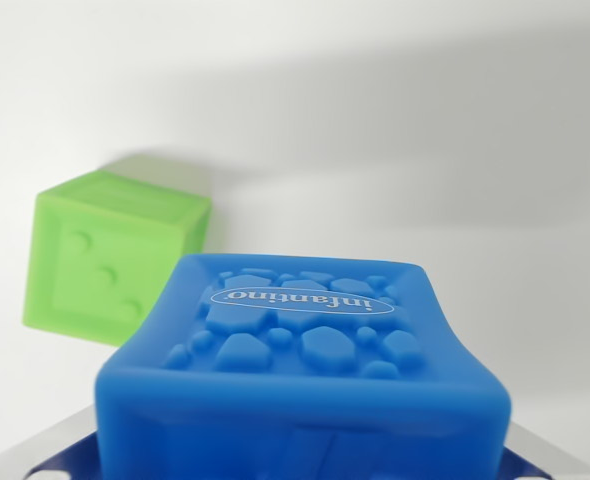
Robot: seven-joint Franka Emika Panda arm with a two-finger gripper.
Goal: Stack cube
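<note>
Surface: plain white tabletop, matte, with a soft grey shadow band running across the upper part of the wrist view.
Blue cube: a blue cube fills the lower middle of the view, very close to the camera; its raised face shows pebble-like bumps and an oval label reading "infantino", seen upside down.
Blue cube edges: rounded and soft-looking, with a recessed groove on the near side at the bottom of the frame.
Green cube: a green cube sits on the tabletop toward the wrist view's left, farther from the camera than the blue one, turned so one corner faces the lens.
Green cube face: three raised dots run in a diagonal on the side facing the camera.
Relation: the blue cube overlaps the green cube's lower right corner in the view; whether the two touch cannot be told.
Gripper: grey metal parts show at both lower corners, flanking the blue cube; the fingertips are hidden, but the claw is clamped on the cube.
</note>
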